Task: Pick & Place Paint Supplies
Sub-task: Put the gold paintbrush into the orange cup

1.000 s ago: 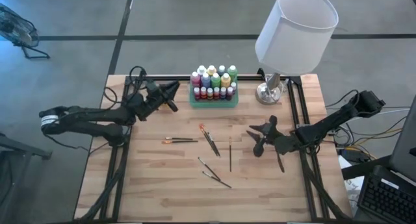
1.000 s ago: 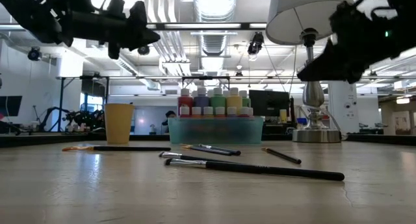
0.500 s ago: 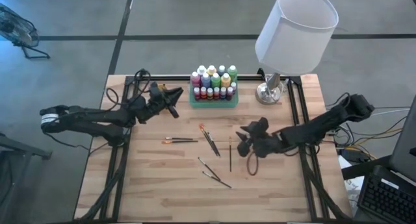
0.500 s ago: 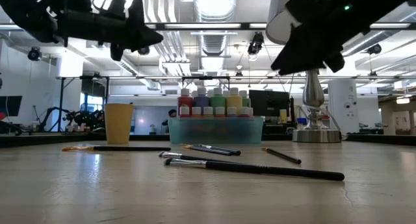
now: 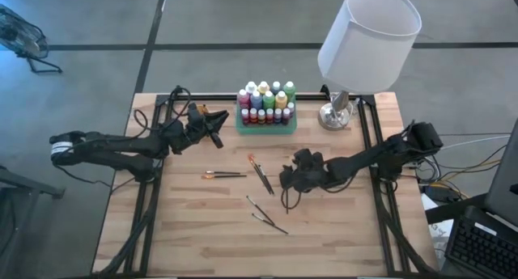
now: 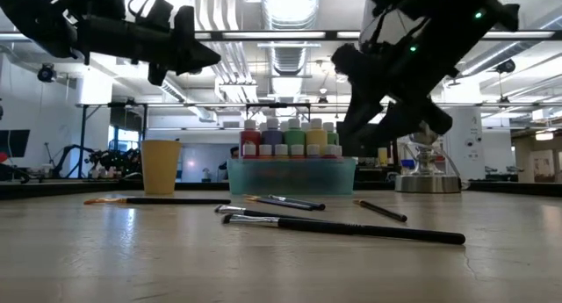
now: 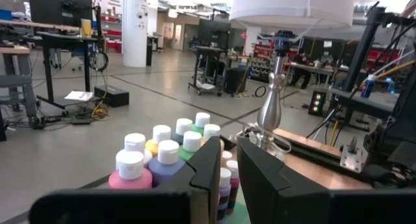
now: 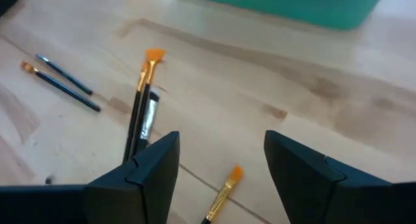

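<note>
Small paint bottles (image 5: 265, 103) in assorted colours stand in a green tray (image 5: 266, 126) at the table's far middle; they show close up in the left wrist view (image 7: 162, 160). Several thin brushes lie flat on the wood: a pair, a bunch of three, a single one, and two nearer ones (image 5: 268, 222). My right gripper (image 5: 286, 180) hovers open above an orange-tipped brush (image 8: 223, 189), one finger on either side of it and touching nothing (image 8: 221, 178). My left gripper (image 5: 215, 123) hangs in the air left of the tray, with only a narrow slit between its fingers (image 7: 229, 175).
A lamp with a white shade (image 5: 370, 35) stands on a metal base (image 5: 335, 116) at the far right. An orange cup (image 6: 160, 166) stands left of the tray. Bare wood lies along the near edge (image 5: 210, 247) and on the right side.
My right gripper has swept from near the lamp's side toward the table's left, staying open. It now hangs above the single brush right of the bunch of three. The brushes and bottles have not moved.
</note>
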`<move>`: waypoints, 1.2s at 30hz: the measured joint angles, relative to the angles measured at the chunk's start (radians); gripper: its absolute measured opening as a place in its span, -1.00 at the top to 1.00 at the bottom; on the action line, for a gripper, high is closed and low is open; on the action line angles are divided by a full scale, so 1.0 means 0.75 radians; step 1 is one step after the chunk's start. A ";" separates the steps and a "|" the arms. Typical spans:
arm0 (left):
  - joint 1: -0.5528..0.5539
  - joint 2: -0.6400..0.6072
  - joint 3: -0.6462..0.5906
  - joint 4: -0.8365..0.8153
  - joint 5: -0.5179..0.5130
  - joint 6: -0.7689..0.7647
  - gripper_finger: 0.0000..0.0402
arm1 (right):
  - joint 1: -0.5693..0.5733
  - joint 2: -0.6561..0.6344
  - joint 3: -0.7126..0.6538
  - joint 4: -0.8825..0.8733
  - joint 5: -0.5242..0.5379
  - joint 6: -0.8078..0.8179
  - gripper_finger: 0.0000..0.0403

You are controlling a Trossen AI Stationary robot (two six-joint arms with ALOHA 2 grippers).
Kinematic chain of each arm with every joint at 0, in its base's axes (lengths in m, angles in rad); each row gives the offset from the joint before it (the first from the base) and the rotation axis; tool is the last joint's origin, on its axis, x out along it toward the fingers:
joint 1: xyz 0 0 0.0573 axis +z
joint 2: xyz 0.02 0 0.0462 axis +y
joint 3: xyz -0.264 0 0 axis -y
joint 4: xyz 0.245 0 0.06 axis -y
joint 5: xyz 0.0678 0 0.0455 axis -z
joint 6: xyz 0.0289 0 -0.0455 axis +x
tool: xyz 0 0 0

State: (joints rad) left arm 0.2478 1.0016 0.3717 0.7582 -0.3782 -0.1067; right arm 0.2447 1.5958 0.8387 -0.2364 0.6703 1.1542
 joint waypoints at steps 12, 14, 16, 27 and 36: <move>0.001 0.000 0.000 -0.029 0.004 0.003 0.72 | -0.011 0.119 0.038 0.001 -0.027 0.125 0.00; 0.001 0.002 0.000 -0.029 0.005 -0.002 0.72 | -0.014 0.120 0.026 -0.009 -0.028 0.149 0.01; 0.001 0.002 0.000 -0.031 0.005 -0.007 0.72 | -0.014 0.120 0.017 0.000 -0.027 0.171 0.01; 0.000 0.003 0.000 -0.047 0.005 -0.042 0.72 | -0.016 0.213 0.018 0.016 -0.038 0.187 0.01; 0.000 0.003 0.000 -0.049 0.005 -0.044 0.72 | -0.008 0.366 0.105 0.004 -0.069 0.191 0.12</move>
State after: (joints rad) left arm 0.2478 1.0035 0.3717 0.7212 -0.3744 -0.1394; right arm 0.2386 1.8701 0.9178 -0.2338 0.6183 1.2977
